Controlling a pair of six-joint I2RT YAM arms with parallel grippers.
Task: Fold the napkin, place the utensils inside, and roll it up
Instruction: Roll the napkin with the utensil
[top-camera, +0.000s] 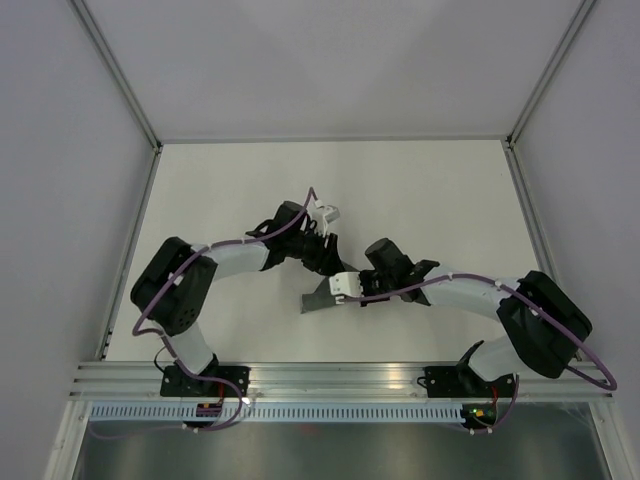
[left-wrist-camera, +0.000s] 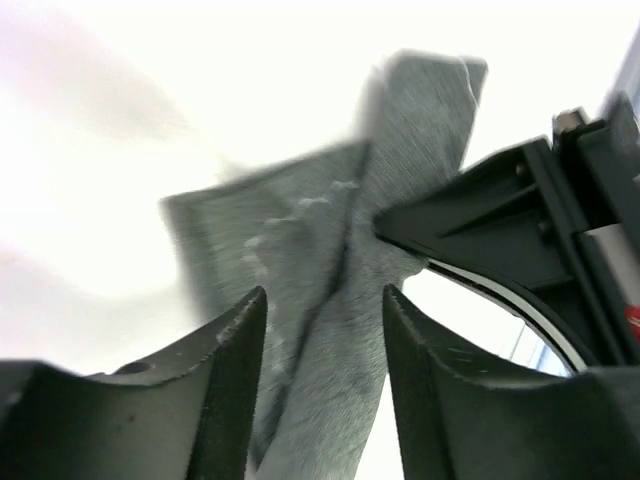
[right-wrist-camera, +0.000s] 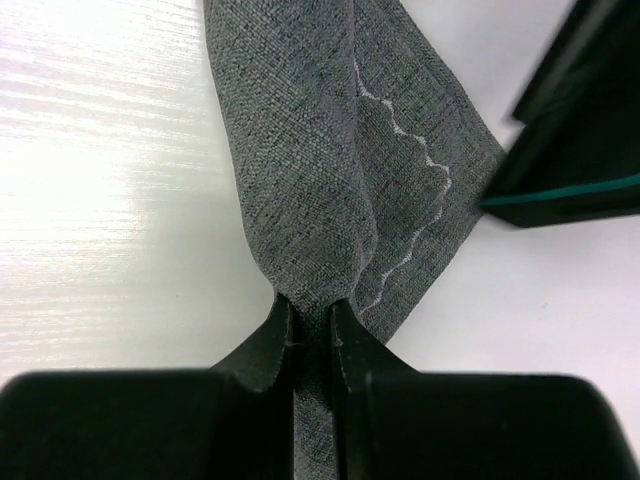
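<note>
Right at the tips of the right claw (right-wrist-camera: 310, 318), the napkin (right-wrist-camera: 300, 170) is pinched tight. The jaws are closed on a gathered ridge of the grey cloth, so that's a proper grip. Just ahead of those tips the fabric is fanned out into a couple of loose folds, and a wavy pale stitched line (right-wrist-camera: 420, 165) can be seen on the fold to the claw's right.

A bit further ahead and off to the right, the left claw (left-wrist-camera: 325, 300) is found. Its jaws are held apart with a strip of the napkin running through the gap, so it's counted as open, with nothing clamped. Whether the cloth is brushed by its fingers can't be told, as it's too blurry there. Beneath both claws the white table (right-wrist-camera: 90, 150) is seen.

Progress-wise, honestly not much can be ticked off. The napkin is bunched up and held by the right claw alone rather than laid flat, so no tidy fold is shown. No utensils are spotted in any view. By the look of it, the fold is to be sorted first, then the utensils are to be laid inside, and the rolling is left for last. Early days, it's reckoned.
</note>
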